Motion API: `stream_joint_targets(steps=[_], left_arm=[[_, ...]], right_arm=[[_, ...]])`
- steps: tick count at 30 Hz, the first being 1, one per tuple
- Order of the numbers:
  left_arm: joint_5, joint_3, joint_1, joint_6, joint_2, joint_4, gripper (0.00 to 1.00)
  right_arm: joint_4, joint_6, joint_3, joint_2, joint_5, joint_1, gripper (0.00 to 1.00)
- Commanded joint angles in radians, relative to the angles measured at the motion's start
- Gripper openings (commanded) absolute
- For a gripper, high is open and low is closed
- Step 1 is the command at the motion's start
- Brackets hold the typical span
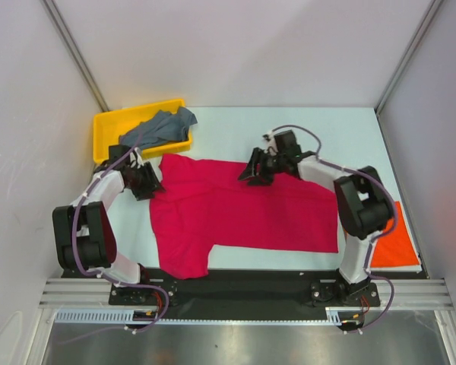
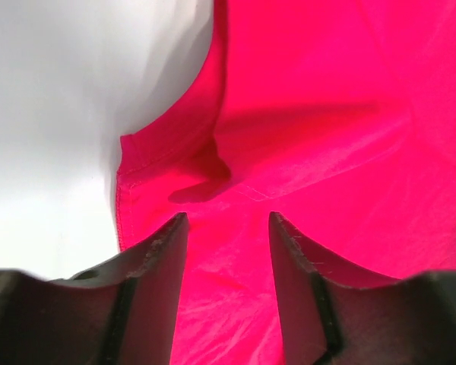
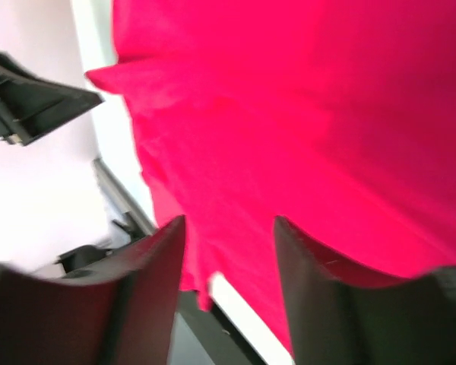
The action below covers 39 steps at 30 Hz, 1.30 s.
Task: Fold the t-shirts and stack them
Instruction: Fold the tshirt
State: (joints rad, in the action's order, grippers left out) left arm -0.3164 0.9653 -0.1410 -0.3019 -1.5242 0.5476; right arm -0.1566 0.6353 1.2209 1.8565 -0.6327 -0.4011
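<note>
T-shirt (image 1: 243,213), crimson-pink soft cloth, lies spread broad, faintly creased, edges stitched

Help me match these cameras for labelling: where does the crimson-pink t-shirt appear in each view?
Top external: the crimson-pink t-shirt lies spread across the table's middle, between the two arms.
Left wrist: it fills the right and lower part of the frame, beyond the open left pincer.
Right wrist: it covers most of the frame, from centre to right.
Shared landmark: the white table bordering the shirt's edge.
</note>
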Motion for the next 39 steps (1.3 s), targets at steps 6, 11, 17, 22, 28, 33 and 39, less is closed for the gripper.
stream_joint_targets(steps=[6,11,17,22,28,33,39], left_arm=[[-0.053,-0.046,-0.009,0.007,-0.043,-0.098,0.24],[-0.131,-0.01,-0.009,-0.029,-0.018,-0.112,0.0],[-0.259,0.058,-0.009,-0.15,0.022,-0.164,0.0],[-0.325,0.088,-0.009,-0.25,-0.002,-0.259,0.0],[-0.12,0.057,-0.011,-0.076,0.087,-0.092,0.55],[-0.023,-0.008,-0.02,0.015,0.096,-0.046,0.66],[-0.021,-0.037,-0.019,0.029,0.029,-0.093,0.82]], right_arm=[[0.304,0.26,0.094,0.158,-0.029,-0.185,0.5],[0.374,0.317,0.106,0.227,-0.001,-0.257,0.43],[0.477,0.359,0.08,0.259,0.043,-0.321,0.44],[0.574,0.452,0.055,0.289,0.076,-0.324,0.49],[0.484,0.393,0.029,0.238,0.096,-0.312,0.51],[0.416,0.334,0.011,0.158,0.111,-0.288,0.55],[0.188,0.221,0.026,0.055,0.137,-0.205,0.61]])
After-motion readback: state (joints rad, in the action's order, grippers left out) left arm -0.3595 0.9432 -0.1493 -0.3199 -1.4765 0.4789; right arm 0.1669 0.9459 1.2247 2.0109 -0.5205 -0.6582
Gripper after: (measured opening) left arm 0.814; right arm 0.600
